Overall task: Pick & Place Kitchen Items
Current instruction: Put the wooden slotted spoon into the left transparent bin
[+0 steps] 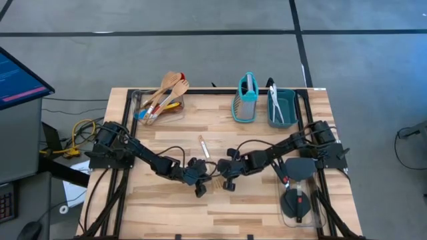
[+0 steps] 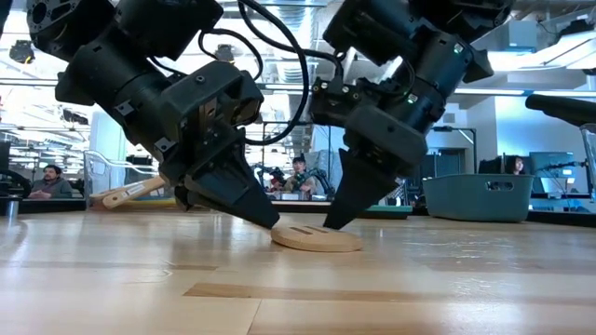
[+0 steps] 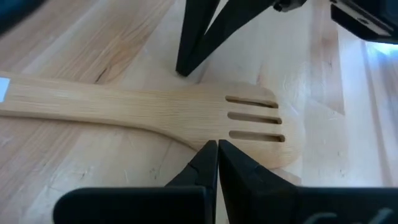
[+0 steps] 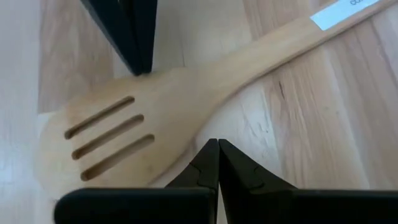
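A: So where does the wooden slotted spatula lie?

B: Flat at mid-table, its handle running toward the far side and its blade near. The left gripper and right gripper, both closed and empty, flank the blade, tips at its opposite edges, the left gripper's closer.

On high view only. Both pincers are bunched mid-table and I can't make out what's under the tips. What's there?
Observer: A slotted wooden spatula, its head between the two tips.
Operator: Is either pincer holding it?
Observer: No. The left pincer and right pincer are both shut, with their tips at opposite edges of the head.
Operator: Is the head lifted at all?
Observer: No. In the low view it lies flat on the table.
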Controlling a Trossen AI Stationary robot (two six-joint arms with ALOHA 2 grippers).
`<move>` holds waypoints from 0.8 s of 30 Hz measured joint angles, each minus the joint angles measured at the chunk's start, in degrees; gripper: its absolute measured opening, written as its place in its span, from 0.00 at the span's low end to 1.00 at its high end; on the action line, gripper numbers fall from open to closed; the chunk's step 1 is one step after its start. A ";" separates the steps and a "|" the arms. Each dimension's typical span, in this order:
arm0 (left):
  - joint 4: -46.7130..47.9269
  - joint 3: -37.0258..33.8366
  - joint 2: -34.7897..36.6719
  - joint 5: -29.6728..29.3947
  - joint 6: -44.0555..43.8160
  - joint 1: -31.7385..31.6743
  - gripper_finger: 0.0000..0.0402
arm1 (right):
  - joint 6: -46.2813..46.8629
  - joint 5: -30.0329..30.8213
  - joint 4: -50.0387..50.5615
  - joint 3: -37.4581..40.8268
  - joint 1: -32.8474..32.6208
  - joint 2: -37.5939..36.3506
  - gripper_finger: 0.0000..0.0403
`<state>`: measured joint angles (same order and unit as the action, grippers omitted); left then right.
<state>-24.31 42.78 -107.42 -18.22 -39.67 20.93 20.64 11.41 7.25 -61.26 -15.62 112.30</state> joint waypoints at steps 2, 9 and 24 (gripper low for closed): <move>-0.03 0.00 0.00 -0.02 -0.01 0.00 0.00 | 0.37 -0.92 -0.45 -0.01 0.07 0.07 0.00; -0.12 0.00 0.00 0.00 0.19 0.01 0.00 | 0.19 -9.21 -6.88 0.16 0.13 0.58 0.00; 0.11 -1.33 0.97 -0.36 1.29 0.33 0.00 | -0.14 -10.55 -11.71 0.16 0.06 0.55 0.00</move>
<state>-24.20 41.46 -106.44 -18.57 -38.38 21.26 20.51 0.86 -4.46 -61.10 -15.55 112.86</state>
